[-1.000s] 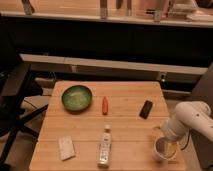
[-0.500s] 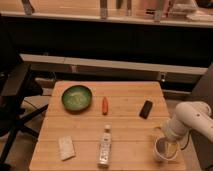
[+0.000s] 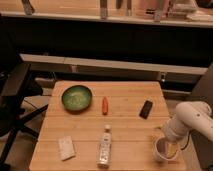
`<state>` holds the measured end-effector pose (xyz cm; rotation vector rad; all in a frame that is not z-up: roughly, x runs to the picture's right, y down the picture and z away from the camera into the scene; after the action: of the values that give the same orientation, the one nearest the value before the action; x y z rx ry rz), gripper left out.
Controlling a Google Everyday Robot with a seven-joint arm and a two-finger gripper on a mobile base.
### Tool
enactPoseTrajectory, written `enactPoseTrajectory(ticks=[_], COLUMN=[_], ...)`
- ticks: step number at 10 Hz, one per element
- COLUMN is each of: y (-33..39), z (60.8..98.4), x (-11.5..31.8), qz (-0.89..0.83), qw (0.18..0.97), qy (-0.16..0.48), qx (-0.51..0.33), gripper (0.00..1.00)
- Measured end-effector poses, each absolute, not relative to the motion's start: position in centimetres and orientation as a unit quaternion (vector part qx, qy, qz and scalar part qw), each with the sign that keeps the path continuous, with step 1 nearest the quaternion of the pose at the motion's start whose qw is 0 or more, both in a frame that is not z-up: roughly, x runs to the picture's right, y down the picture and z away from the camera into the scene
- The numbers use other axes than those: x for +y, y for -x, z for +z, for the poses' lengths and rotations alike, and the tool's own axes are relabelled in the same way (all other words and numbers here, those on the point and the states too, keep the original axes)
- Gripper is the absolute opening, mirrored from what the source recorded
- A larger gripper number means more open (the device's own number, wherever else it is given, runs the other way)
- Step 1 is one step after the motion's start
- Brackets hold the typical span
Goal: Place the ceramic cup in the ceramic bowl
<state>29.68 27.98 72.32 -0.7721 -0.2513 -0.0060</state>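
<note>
Table (image 3: 125, 107): wooden slats, carrying everything in play. All places below are given from the bowl.

Arm (image 3: 192, 120): white, reaching in from well right of the bowl and bending down toward the table's near right corner.

Bowl (image 3: 77, 97): green, sitting at the far left of the table. It is holding nothing that shows.

Bottle (image 3: 105, 146): clear, white cap, lying on its side, nearer the camera than the bowl and a little right.

Cup (image 3: 164, 149): white, upright on the table, far right of the bowl and nearer the camera. Contents cannot be made out.

Gripper (image 3: 169, 141): sitting right at the cup, over its rim. Whether it is gripping the cup or standing open cannot be told.

Smaller items: pale flat packet (image 3: 66, 147) nearer the camera than the bowl; black block (image 3: 146, 109) well right; orange-red carrot (image 3: 105, 105) just right.

Progress, judged: early. The cup is not lifted, and the whole carry across to the bowl is remaining.
</note>
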Motion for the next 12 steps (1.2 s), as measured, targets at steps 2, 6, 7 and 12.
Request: enactPoseTrajectory(ticks=[2, 6, 7, 12], y=[-29.71, -29.80, -29.81, -29.90], z=[72.28, 72.29, 72.32, 72.48], x=[27.98, 28.12, 28.19, 28.58], qz=[-0.004, -0.005, -0.004, -0.005], qw=[0.918, 0.917, 0.917, 0.915], qy=[0.376, 0.379, 0.380, 0.383], qx=[-0.123, -0.125, -0.125, -0.128], gripper=[0.80, 0.80, 0.80, 0.80])
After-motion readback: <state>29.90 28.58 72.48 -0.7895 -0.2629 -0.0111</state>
